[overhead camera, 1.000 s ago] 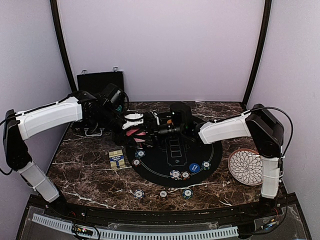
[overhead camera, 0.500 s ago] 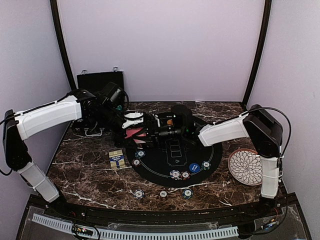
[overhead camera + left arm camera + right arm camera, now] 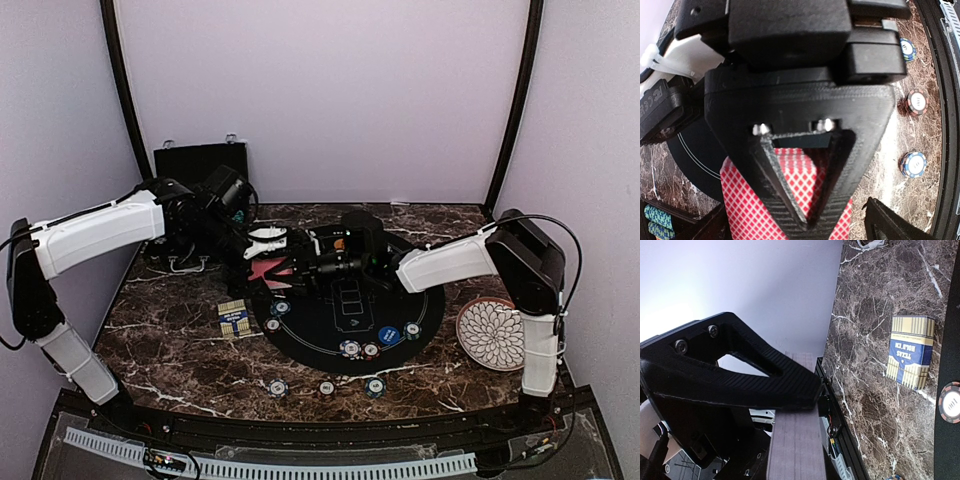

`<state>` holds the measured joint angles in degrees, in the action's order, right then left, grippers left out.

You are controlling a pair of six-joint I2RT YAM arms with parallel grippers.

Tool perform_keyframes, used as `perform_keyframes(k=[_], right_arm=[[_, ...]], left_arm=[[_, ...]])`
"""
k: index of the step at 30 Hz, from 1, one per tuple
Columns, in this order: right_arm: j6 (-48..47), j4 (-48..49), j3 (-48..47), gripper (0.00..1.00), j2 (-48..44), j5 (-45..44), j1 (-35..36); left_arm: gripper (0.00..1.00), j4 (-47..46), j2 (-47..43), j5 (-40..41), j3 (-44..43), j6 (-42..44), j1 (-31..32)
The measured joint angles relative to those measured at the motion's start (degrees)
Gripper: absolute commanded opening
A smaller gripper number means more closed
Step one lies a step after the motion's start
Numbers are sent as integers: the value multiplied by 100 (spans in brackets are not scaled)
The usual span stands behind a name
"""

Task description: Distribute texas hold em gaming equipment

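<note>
We see the right gripper reaching across the black round mat with its jaws closed narrow on the deck of red-backed playing cards. The deck is held over the mat's left rim, in the far half of the desk. In the right wrist view one black finger presses flat on the stacked card edges.

The left gripper meets it from the desk's left side. Its jaws stand wide, and its fingers lie apart on either side of the cards without touching them, with the right gripper's triangular finger in between.

The gold and blue card box lies on the bare marble just left of the mat. Two chips sit on the mat's left edge. Near the mat's front rim we find a pair of chips touching, then the blue disc button and one more chip. Three further chips lie in a row on the marble close to the desk's near edge.

The white petal-patterned plate sits by the right edge. The black case stands at the far left corner. From the left wrist we can just make out teal chips stacked in a dark tray.
</note>
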<state>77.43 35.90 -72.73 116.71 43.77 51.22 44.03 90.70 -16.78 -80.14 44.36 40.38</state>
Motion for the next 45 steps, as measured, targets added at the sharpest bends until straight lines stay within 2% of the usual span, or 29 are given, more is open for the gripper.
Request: perform_keyframes(k=[4,10,16,21,24,26,29,32,34,36,37,38,39,41,45], right_arm=[[-2,0,0,0,0,15,0],[0,4,-13,0,44,61,0],[-20,-31,-22,0,103,96,0],[-63,-122,-57,0,105,63,0],[-92,-146,-63,0,105,31,-2],[-105,-157,-66,9,105,20,-13],[-114,-170,-76,16,105,17,-15],[-131,-201,-94,17,105,22,-15],[-120,-227,-116,10,107,31,-15],[-74,-201,-133,0,131,50,-15],[-37,-177,-136,0,149,61,-15],[-35,-146,-138,0,164,68,-15],[-9,-116,-138,0,173,79,-15],[76,-39,-138,0,190,105,-15],[219,201,-138,0,192,133,-15]], left_arm=[[91,-28,37,83,2,0,0],[80,-61,155,101,-11,4,0],[60,-57,175,105,-17,74,0],[53,-59,175,144,-17,111,0],[43,-59,177,166,-17,146,0],[39,-59,177,170,-17,155,0],[36,-57,179,175,-17,155,0],[34,-57,179,173,-17,162,0],[35,-55,181,173,-17,177,0],[47,-46,181,181,-20,177,-2],[62,-35,181,184,-20,175,-4],[72,-28,188,186,-20,175,-9],[91,-17,188,186,-20,173,-9],[98,-15,188,197,-17,208,-9],[99,-22,186,177,11,179,2]])
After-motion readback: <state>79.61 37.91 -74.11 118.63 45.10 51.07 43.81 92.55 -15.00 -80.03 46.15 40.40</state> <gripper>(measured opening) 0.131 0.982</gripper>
